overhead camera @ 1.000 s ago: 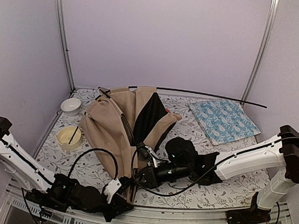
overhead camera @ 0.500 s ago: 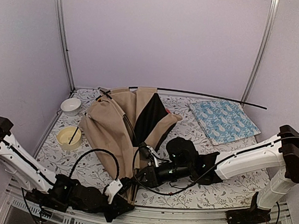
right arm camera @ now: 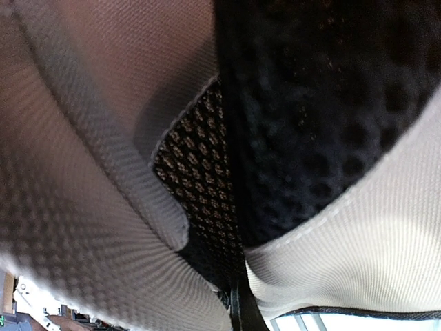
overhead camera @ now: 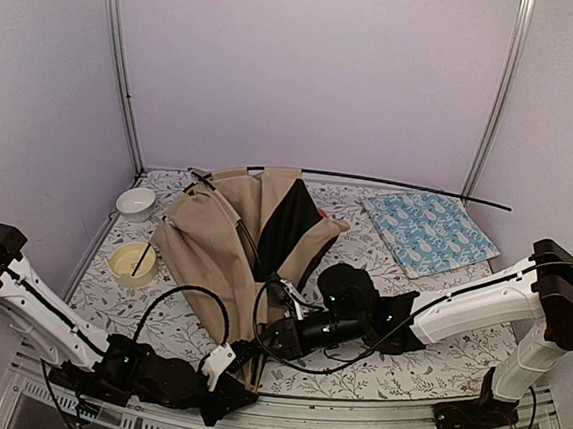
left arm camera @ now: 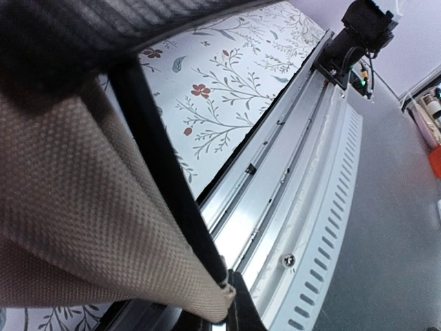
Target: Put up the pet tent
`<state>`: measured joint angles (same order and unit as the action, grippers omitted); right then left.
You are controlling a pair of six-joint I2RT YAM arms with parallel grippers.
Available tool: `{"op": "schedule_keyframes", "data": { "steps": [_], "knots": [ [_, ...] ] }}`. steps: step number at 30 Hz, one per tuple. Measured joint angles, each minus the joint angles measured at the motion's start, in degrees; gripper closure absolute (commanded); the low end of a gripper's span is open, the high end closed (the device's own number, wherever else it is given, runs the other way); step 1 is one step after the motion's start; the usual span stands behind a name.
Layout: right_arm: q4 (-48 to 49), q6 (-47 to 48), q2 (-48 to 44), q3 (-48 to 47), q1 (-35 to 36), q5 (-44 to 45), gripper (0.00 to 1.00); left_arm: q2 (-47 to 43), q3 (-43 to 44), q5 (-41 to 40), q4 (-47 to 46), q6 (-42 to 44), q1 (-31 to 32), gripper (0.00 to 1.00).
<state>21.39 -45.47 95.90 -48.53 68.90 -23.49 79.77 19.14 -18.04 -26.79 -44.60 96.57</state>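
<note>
Here we look down on a floral-patterned worktop [overhead camera: 435,358] where a large tan canvas pet tent [overhead camera: 208,248] lies collapsed, not standing. It spreads from the far edge towards the near edge, left of centre, with a black inner panel showing in its folds. A long thin black pole [overhead camera: 390,182] runs from the tent's top along the far edge to the right.

The left gripper [overhead camera: 241,353] meets the tent's lowest corner at the near edge. Its wrist view shows tan weave and a black pole right against the camera, above a metal rail [left arm camera: 310,186]; we cannot tell whether its fingers are clamped.

The right gripper [overhead camera: 262,336] is pushed into the same corner from the right. Cloth fills its view, so we cannot tell its finger state either.

A blue patterned flat cushion [overhead camera: 428,232] lies near the far right corner. A small white bowl [overhead camera: 136,202] sits by the far left corner, with a round yellow bowl [overhead camera: 133,263] along the left edge.
</note>
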Motion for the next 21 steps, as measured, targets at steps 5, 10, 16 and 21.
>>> {"op": "schedule_keyframes", "data": {
  "steps": [5, 10, 16, 21],
  "knots": [
    [0.6, 0.0, 0.5, 0.0, -0.1, 0.0, 1.0, 0.0, 0.0, 0.0, 0.1, 0.0, 0.0, 1.0],
    [1.4, 0.0, 1.0, 0.0, -0.2, 0.0, 1.0, -0.7, -0.2, 0.0, 0.1, 0.0, 0.0, 1.0],
    [2.2, 0.0, 1.0, 0.0, -0.3, -0.2, 1.0, -1.7, -0.5, 0.0, 0.5, 0.0, 0.0, 1.0],
    [3.9, 0.1, 2.1, 0.0, -0.3, -1.3, 1.0, -2.5, -0.6, 0.0, 2.0, -0.2, 0.0, 1.0]
  ]
}}
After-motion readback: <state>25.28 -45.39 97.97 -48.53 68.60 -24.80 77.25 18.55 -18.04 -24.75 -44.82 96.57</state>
